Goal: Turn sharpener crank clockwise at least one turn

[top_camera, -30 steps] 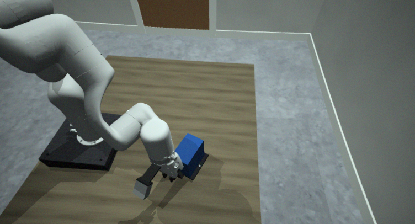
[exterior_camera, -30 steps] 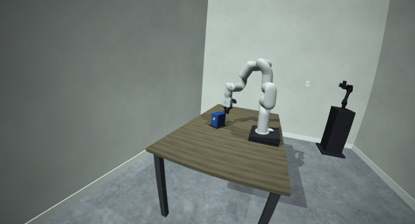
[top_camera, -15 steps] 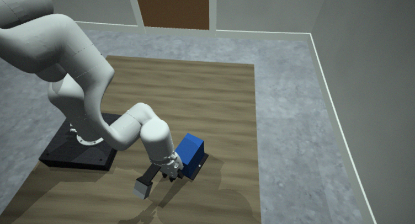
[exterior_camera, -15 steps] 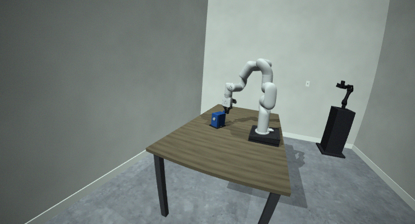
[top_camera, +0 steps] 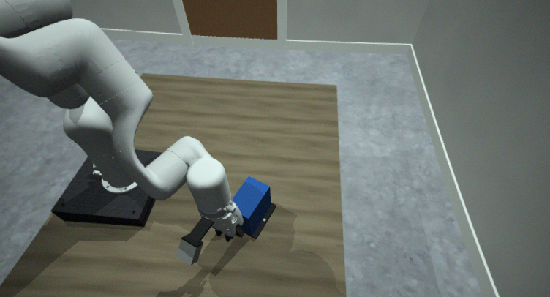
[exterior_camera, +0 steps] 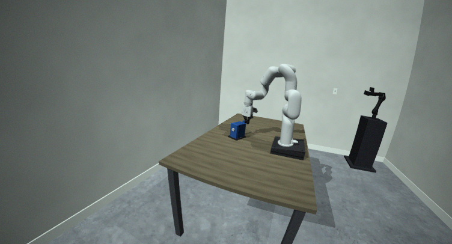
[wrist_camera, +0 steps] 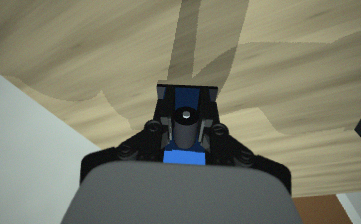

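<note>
Wood-grain surface (top_camera: 246, 118) carries a matte black base plate (top_camera: 73, 212) under the smooth white arm (top_camera: 115, 113). Blue box-shaped sharpener (top_camera: 251, 202) sits near the surface's edge. The hand (wrist_camera: 185, 131) pinches the dark cylindrical knob (wrist_camera: 185, 127), long axis pointing away from the sharpener body.
</note>
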